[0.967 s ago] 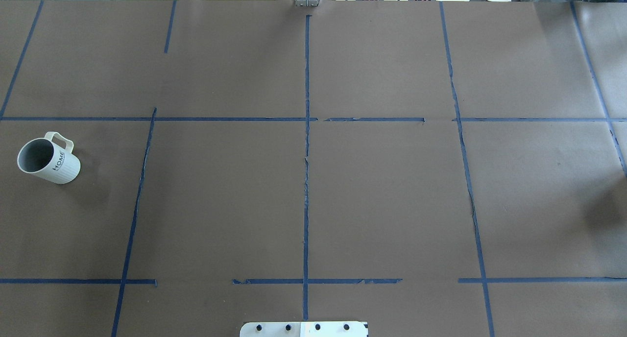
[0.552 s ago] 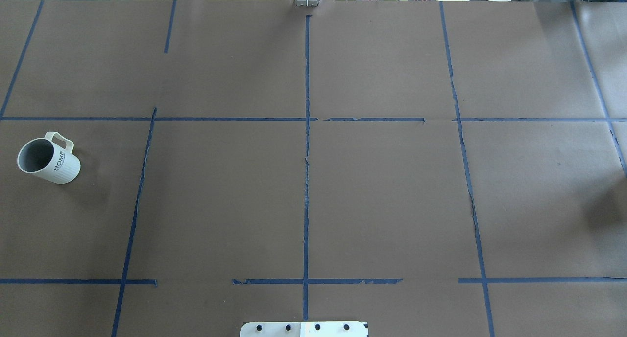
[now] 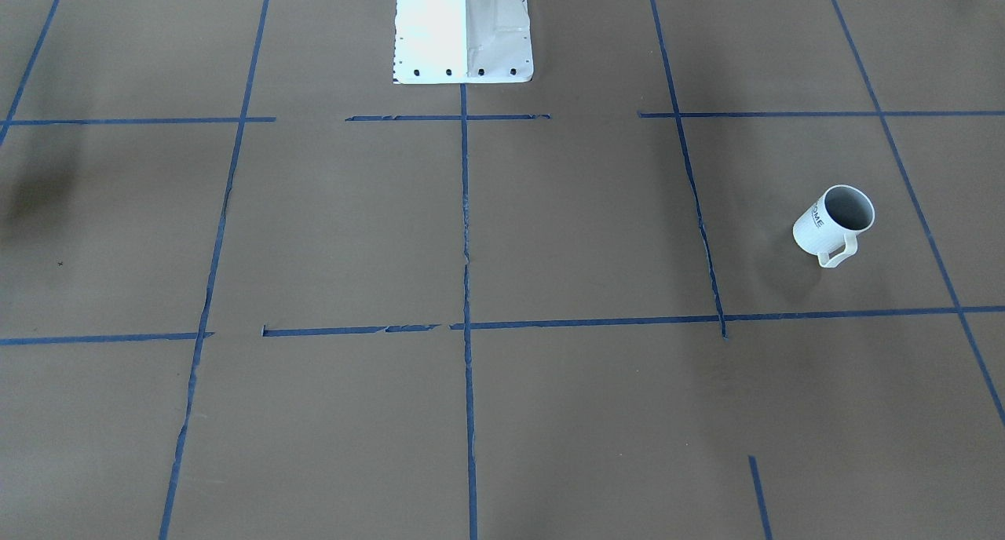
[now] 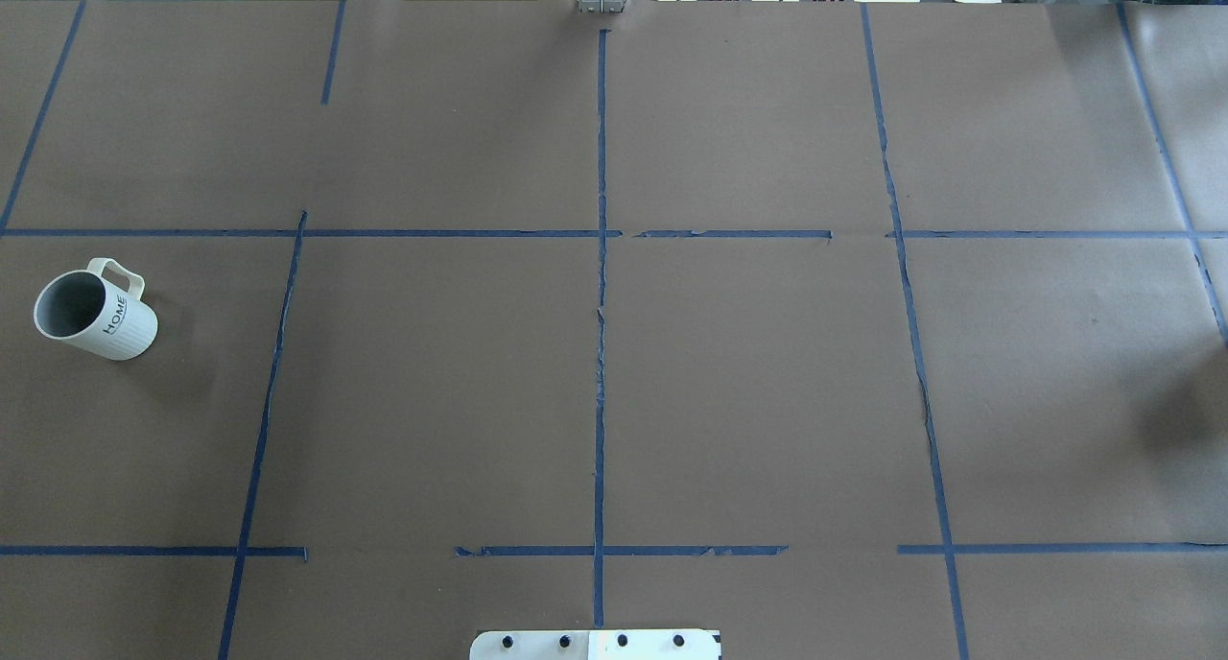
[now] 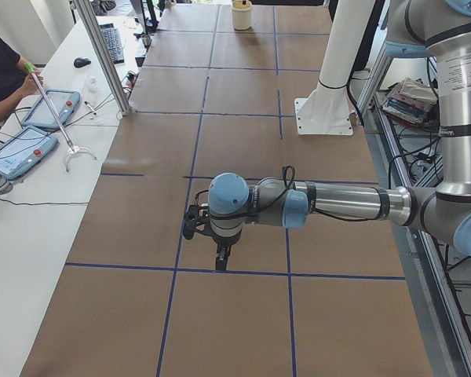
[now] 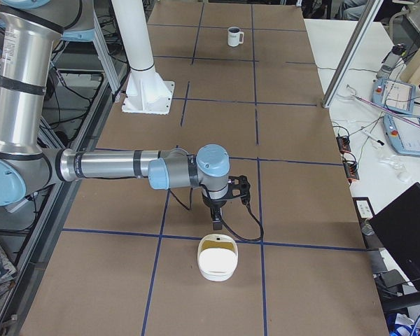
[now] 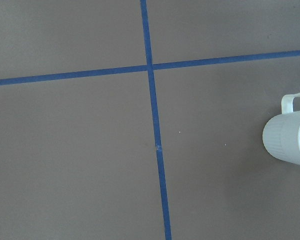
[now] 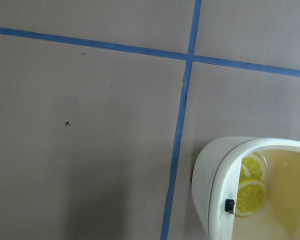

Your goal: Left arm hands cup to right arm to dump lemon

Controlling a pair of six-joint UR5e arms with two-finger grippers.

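The cup (image 4: 96, 310) is an off-white mug with dark lettering, at the table's left end. It also shows in the front view (image 3: 832, 222), far off in the right side view (image 6: 234, 36), and at the right edge of the left wrist view (image 7: 290, 137). Its inside looks grey; no lemon shows in it. Two yellow lemon slices (image 8: 250, 195) lie in a cream container (image 8: 212, 185). My left gripper (image 5: 221, 258) hangs over the table; I cannot tell its jaws. My right gripper (image 6: 217, 222) hangs just beside the container (image 6: 218, 257); I cannot tell its jaws.
The brown table is marked with blue tape lines. The white robot pedestal (image 3: 463, 30) stands at the robot's edge. A white side table with tablets (image 5: 23, 149) and an operator lies along the far edge. A metal post (image 5: 102, 55) stands there.
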